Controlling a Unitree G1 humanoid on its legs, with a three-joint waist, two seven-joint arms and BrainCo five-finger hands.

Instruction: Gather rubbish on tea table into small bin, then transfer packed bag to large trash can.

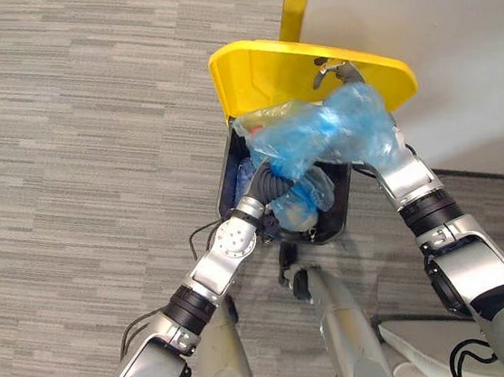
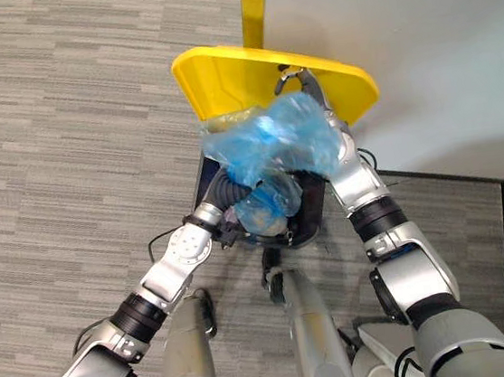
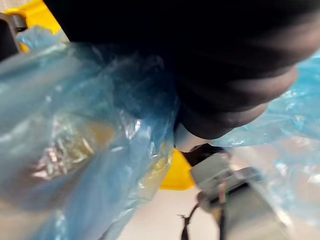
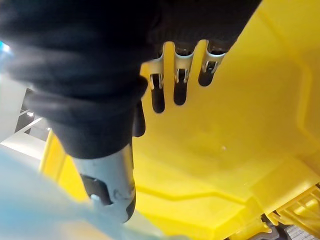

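A large dark trash can (image 1: 229, 171) stands on the floor with its yellow lid (image 1: 266, 73) tipped up. The packed blue plastic bag (image 1: 327, 130) bulges over the can's mouth, crumpled, with rubbish showing through it (image 3: 75, 125). My left hand (image 1: 274, 186) holds the bag over the can's mouth, its dark cover pressed against the plastic. My right hand (image 1: 334, 72) is up at the lid's far edge. In the right wrist view its fingers (image 4: 174, 75) lie straight against the lid's yellow underside (image 4: 225, 125), holding nothing.
Striped grey carpet (image 1: 75, 154) spreads to the left of the can. A yellow upright bar (image 1: 296, 1) rises behind the lid. A pale floor patch and a dark-edged mat (image 1: 497, 181) lie to the right.
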